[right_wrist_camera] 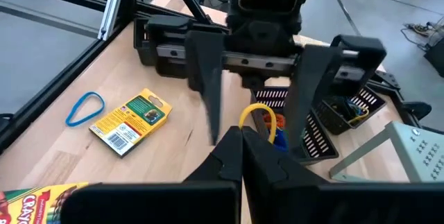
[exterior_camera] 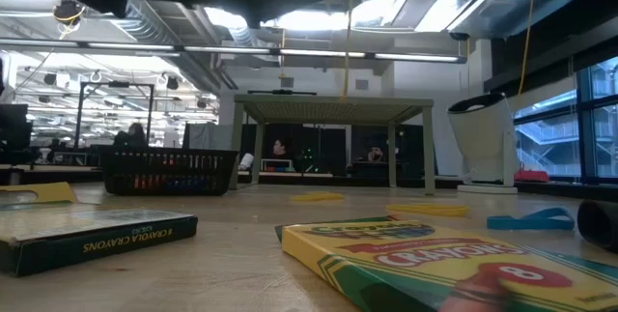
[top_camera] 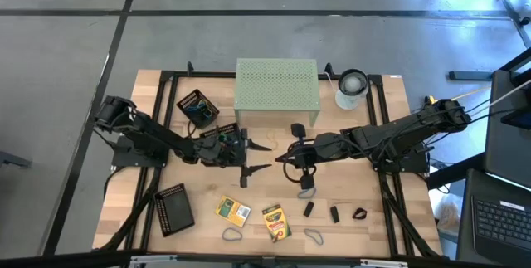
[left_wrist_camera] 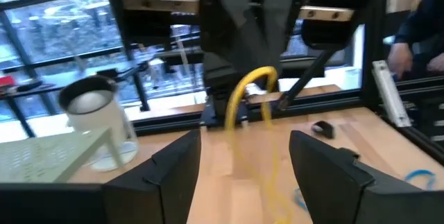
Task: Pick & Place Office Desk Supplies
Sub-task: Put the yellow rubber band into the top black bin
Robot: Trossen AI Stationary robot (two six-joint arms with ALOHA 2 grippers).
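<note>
Looks like a handoff just in front of the green riser (top_camera: 277, 84): right gripper (top_camera: 284, 158) pinched on a yellow rubber band (right_wrist_camera: 258, 115), left gripper (top_camera: 259, 157) spread wide, holding nothing.

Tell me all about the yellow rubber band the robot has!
The yellow rubber band is a thin, stretchy-looking loop. It hangs above the wooden table, pinched at one end by the shut right gripper. The left gripper faces it with its fingers spread wide on either side, not touching it.
</note>
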